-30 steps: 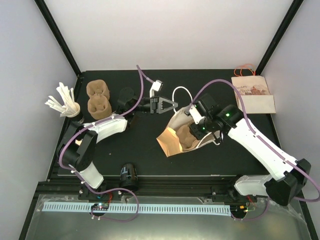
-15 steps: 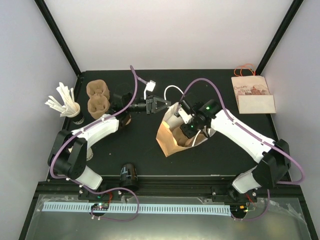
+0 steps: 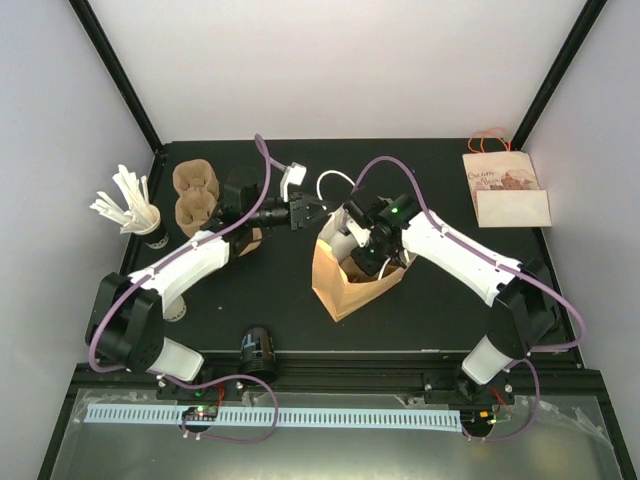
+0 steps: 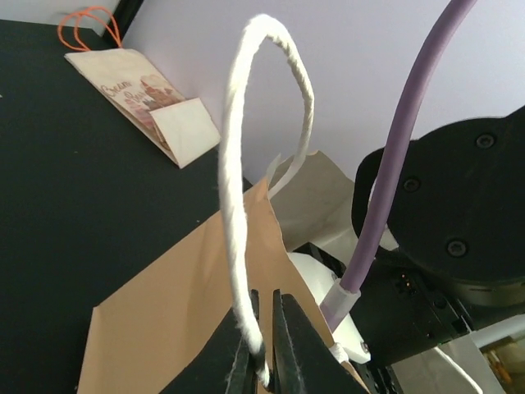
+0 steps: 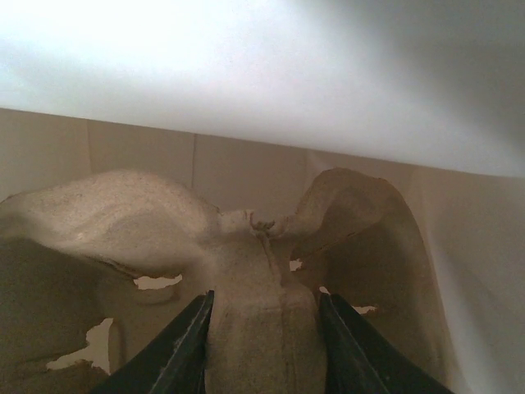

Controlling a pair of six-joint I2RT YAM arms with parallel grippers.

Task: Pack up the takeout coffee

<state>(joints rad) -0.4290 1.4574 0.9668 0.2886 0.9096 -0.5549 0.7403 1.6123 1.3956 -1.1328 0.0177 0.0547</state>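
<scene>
Left hand (image 4: 263,328) pinched on white bag handle (image 4: 232,205); right hand (image 5: 264,316) inside bag (image 3: 340,292), clamped on cup carrier (image 5: 115,222).

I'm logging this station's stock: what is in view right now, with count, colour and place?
bag: 1, brown, upright, table centre
handles: 2, white loops, on the bag's rim
carrier: 1, tan pulp, inside the bag
spare carriers: apparently 2, tan, rear left
sticks: a bunch, white, in a dark holder, far left
black cup: 1, lying at the near edge
printed bag: 1, tan, orange handles, flat, rear right
table: 1, black
left end effector: shut on one handle
right end effector: inside the bag, shut on the carrier
</scene>
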